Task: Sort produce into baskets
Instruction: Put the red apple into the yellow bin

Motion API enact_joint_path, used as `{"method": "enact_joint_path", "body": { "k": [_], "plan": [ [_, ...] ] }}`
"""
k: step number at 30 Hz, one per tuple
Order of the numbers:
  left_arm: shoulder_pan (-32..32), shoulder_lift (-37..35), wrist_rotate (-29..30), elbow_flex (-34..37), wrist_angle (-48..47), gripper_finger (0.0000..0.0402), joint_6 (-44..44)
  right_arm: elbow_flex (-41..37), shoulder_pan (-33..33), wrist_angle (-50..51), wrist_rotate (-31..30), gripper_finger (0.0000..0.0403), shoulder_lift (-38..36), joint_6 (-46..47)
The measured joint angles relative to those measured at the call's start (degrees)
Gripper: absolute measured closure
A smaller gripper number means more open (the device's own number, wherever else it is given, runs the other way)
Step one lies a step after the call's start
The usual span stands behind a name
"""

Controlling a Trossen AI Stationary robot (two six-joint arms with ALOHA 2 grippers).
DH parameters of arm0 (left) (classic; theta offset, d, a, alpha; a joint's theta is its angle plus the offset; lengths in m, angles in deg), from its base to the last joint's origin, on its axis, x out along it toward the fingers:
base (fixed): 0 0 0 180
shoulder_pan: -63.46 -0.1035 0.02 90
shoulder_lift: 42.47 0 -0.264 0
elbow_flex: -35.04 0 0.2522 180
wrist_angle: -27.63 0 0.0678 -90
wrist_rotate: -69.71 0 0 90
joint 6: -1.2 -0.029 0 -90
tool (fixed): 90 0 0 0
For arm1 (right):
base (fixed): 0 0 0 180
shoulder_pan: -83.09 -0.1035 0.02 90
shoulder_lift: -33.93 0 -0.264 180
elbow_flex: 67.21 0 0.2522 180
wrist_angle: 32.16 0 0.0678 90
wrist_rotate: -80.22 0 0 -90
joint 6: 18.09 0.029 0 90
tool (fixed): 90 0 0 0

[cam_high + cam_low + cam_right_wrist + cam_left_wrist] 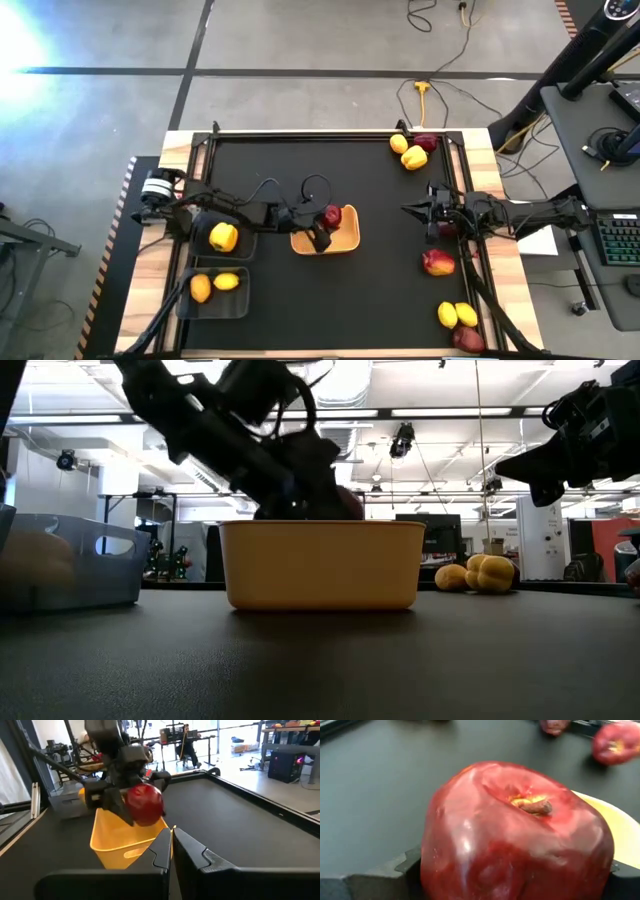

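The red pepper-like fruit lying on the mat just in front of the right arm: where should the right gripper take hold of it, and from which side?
Probably from straight above, fingers closing across the widest middle of the red pepper-like fruit. It lies on the black mat with another dark red fruit close behind it and the frame rail close on its right. The right gripper, fingers together, hovers nearby and must open first. The left gripper is busy holding a dark red apple over the yellow-tan tray.

- The counter (300, 310) has a black top with pale wood strips along its left and right edges.
- It stands on a grey concrete floor (300, 40) crossed by dark seam lines.
- A yellow power cable (425, 95) runs across the floor beyond the counter's far edge.
- Off the counter's right edge stands a grey desk (590, 140) carrying a keyboard (622, 242).
- Long ceiling lights (470, 412) glow over the workshop behind.
- Large windows (235, 732) brighten the room's far side.
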Motion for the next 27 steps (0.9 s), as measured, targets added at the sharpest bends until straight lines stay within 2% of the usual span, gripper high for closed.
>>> {"method": "enact_joint_path", "body": {
  "k": [4, 7, 10, 15, 27],
  "plan": [
    [-0.5, 1.5, 0.0, 0.0, 2.8, 0.0100, 1.2, 0.0, 0.0, -4.2, -1.0, 0.0393, 0.0, 0.9],
    [-0.4, 3.3, -0.6, 0.0, 4.3, 0.0099, 1.1, 0.0, 0.0, -6.1, -1.0, 0.0393, 0.0, 9.7],
    [-0.5, 4.7, -3.1, 0.1, 8.3, 0.0079, 1.6, 0.0, 0.0, -6.6, -1.1, 0.0393, -0.1, 17.2],
    [-0.5, 6.2, -3.1, 0.0, 9.8, 0.0060, 3.1, 0.0, 0.0, -7.3, -4.9, 0.0393, 0.2, 17.4],
    [-0.5, 6.3, -3.1, 0.0, 10.0, 0.0062, -0.3, 0.0, 0.0, -7.3, -4.2, 0.0393, 2.0, 17.6]
  ]
}}
